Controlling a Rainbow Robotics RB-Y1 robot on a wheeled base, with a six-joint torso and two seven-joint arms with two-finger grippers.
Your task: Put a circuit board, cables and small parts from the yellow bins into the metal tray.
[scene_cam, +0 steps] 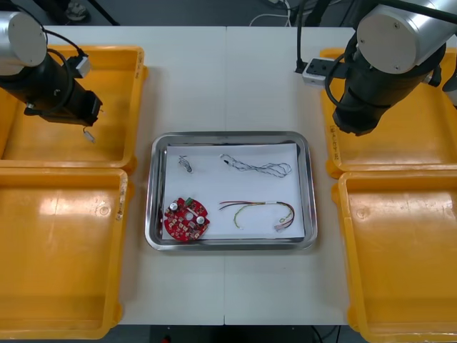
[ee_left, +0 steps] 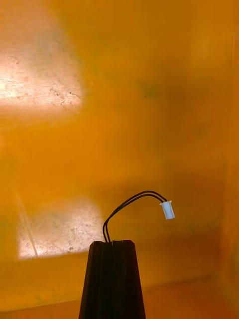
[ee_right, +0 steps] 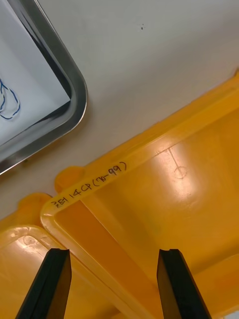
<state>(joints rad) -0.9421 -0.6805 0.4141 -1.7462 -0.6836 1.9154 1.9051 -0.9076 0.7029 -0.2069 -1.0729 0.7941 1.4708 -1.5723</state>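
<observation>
Left gripper (ee_left: 112, 244) hung over the far left yellow bin (scene_cam: 43, 146), fingers pinched together on a black cable (ee_left: 130, 203). Its white plug (ee_left: 167, 210) looked clear of the bin floor, so I judged the cable ready to carry to the metal tray (scene_cam: 232, 135). Tray held the round red circuit board (scene_cam: 187, 219), red and yellow cable (scene_cam: 260, 211), blue and white cable (scene_cam: 255, 167) and a small metal part (scene_cam: 185, 163). Right gripper (ee_right: 113, 259) hovered above the rim of the far right bin (ee_right: 164, 209), fingers apart, holding nothing.

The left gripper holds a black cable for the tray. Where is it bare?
Bare floor runs across the middle of the tray, between the blue and white cable and the red and yellow cable. The circuit board crowds the near left corner.
</observation>
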